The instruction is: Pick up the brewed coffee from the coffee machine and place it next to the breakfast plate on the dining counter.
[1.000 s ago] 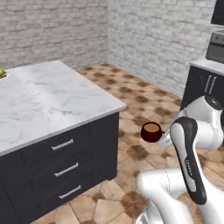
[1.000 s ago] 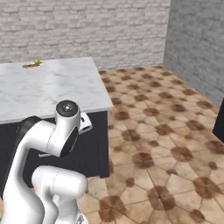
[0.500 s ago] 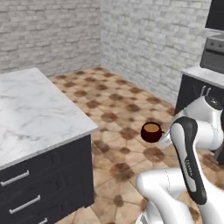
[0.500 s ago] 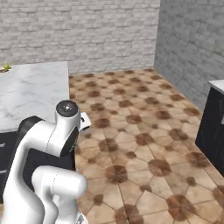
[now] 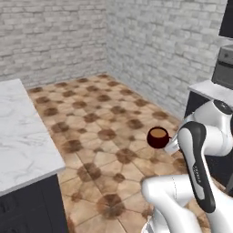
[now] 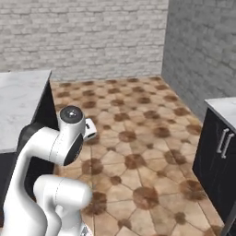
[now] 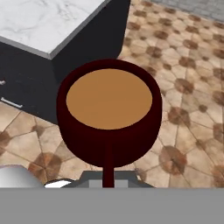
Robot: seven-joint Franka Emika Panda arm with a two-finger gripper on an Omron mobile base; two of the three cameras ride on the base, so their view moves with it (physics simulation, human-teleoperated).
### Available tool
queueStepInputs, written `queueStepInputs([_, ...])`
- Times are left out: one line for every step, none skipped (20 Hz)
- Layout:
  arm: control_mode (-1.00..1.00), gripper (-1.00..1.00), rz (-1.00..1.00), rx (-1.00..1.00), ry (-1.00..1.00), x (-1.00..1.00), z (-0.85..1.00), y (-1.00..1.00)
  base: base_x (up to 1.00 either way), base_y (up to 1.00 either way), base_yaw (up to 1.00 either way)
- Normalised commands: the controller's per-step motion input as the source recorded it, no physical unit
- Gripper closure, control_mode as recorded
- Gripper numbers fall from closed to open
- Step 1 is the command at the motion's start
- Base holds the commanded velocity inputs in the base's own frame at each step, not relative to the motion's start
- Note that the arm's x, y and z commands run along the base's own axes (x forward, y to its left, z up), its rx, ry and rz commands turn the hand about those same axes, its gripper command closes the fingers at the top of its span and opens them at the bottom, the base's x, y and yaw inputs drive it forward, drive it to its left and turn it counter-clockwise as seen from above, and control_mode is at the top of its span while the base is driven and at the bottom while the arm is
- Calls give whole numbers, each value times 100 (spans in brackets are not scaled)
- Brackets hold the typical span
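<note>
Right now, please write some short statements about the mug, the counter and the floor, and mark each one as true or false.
1. The dark red mug is held in the air above the tiled floor. True.
2. The mug is empty. False: it holds brown coffee almost to the rim.
3. The mug stands on the marble counter. False: it hangs apart from the counter, over the floor.
4. The mug is upright. True.
5. The walls are grey brick. True.
</note>
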Motion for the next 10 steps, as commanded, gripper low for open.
queueStepInputs([100,100,0,0,0,0,0,0,100,-64,28])
queueStepInputs([100,100,0,0,0,0,0,0,100,-51,30])
queueStepInputs([100,100,0,0,0,0,0,0,100,-47,31])
queueStepInputs([100,100,0,0,0,0,0,0,100,-36,34])
queueStepInputs([100,100,0,0,0,0,0,0,100,-32,37])
queueStepInputs([100,100,0,0,0,0,0,0,100,-27,38])
queueStepInputs([100,100,0,0,0,0,0,0,100,-23,41])
queueStepInputs([100,100,0,0,0,0,0,0,100,-26,42])
queueStepInputs([100,100,0,0,0,0,0,0,100,-29,44])
queueStepInputs([100,100,0,0,0,0,0,0,100,-26,45])
